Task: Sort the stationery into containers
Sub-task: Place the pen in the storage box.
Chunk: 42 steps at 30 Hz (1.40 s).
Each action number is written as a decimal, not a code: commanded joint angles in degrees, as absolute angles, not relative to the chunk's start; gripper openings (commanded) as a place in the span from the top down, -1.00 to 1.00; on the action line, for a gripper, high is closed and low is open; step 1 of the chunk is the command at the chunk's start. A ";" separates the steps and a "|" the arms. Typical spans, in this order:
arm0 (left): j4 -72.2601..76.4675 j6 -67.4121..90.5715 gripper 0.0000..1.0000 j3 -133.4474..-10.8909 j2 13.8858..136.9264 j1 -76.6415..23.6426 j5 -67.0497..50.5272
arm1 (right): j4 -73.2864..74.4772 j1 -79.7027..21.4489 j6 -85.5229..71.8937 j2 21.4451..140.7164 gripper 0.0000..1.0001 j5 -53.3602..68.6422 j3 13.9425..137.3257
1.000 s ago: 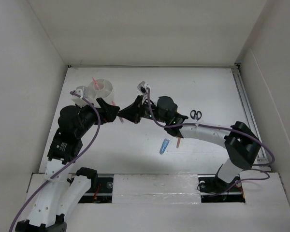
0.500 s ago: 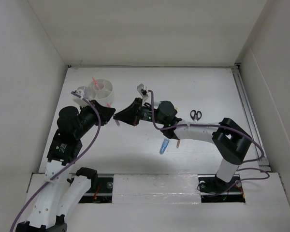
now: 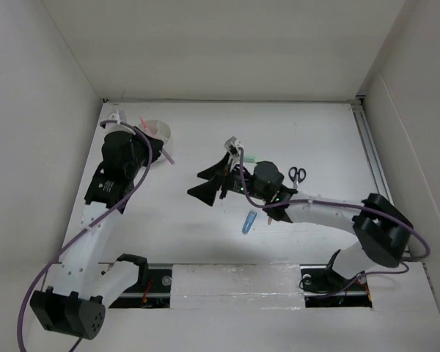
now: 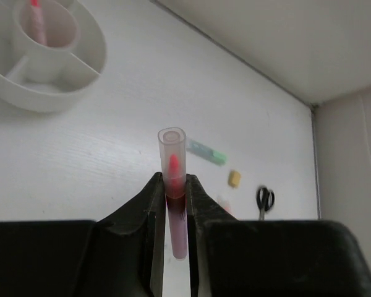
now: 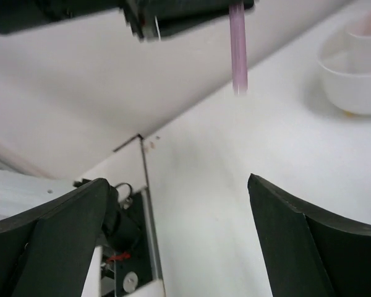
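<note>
Passed across in mid-air a second ago, the thin pink plastic pen now rides in the left gripper alone, which has shifted only a little at the left of the white table, while the right gripper has let go and drawn off to the right; its jaws stand wide with nothing between them, facing the left arm over bare table; the left jaws are pinched tight on the pen's lower barrel, most of its length and the clear capped end sticking out past the fingertips; the pen appears to be aloft, just beside the near right rim of the round white plastic tub with inner dividers and not yet over it; a thin red pen already stands in the tub's centre cup; the left forearm reaches up the left side of the table, wrist turned so the pen points past the tub rather than into it; the drop looks to be the step in hand, and doing it well likely means turning the wrist until the free end hangs above an open compartment, then tipping and lowering before the jaws part, since a long pen held by one end could catch the rim or bounce out; a blue marker, black-handled scissors, a pale green bar and a tiny tan block lie unsorted to the right.
</note>
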State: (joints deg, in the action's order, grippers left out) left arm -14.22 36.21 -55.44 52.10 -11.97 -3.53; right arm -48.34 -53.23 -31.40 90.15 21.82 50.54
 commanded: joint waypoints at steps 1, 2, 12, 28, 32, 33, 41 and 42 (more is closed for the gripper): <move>-8.19 42.27 1.00 -60.90 56.32 -11.69 14.36 | -36.51 -52.65 -23.03 80.18 -1.00 10.92 46.95; -7.30 42.80 1.00 -61.69 57.73 -11.69 17.20 | -35.08 -52.65 -22.42 78.24 -1.00 10.38 45.80; 6.74 23.41 1.00 -80.94 85.51 -10.90 30.51 | -17.42 -52.55 -19.42 50.30 -1.00 7.65 34.90; 20.65 10.02 1.00 -75.94 94.38 -6.86 24.43 | -6.94 -52.56 -18.11 34.19 -1.00 6.33 30.76; 20.13 9.49 1.00 -76.46 96.67 -6.86 20.75 | -6.94 -52.56 -18.11 34.19 -1.00 6.33 30.23; 20.13 9.49 1.00 -76.46 97.55 -6.86 20.22 | -6.94 -52.56 -18.11 34.19 -1.00 6.33 30.23; 21.18 8.26 1.00 -74.62 100.28 -7.47 22.50 | -6.94 -53.08 -17.58 33.66 -1.00 6.33 29.71; 21.18 8.26 1.00 -74.01 100.28 -7.47 23.02 | -6.94 -53.09 -17.58 33.66 -1.00 6.33 29.71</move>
State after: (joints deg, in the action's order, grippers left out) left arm 17.82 9.39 -75.07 101.01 -7.18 22.00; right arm -5.91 -52.31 -18.74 34.20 6.63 29.87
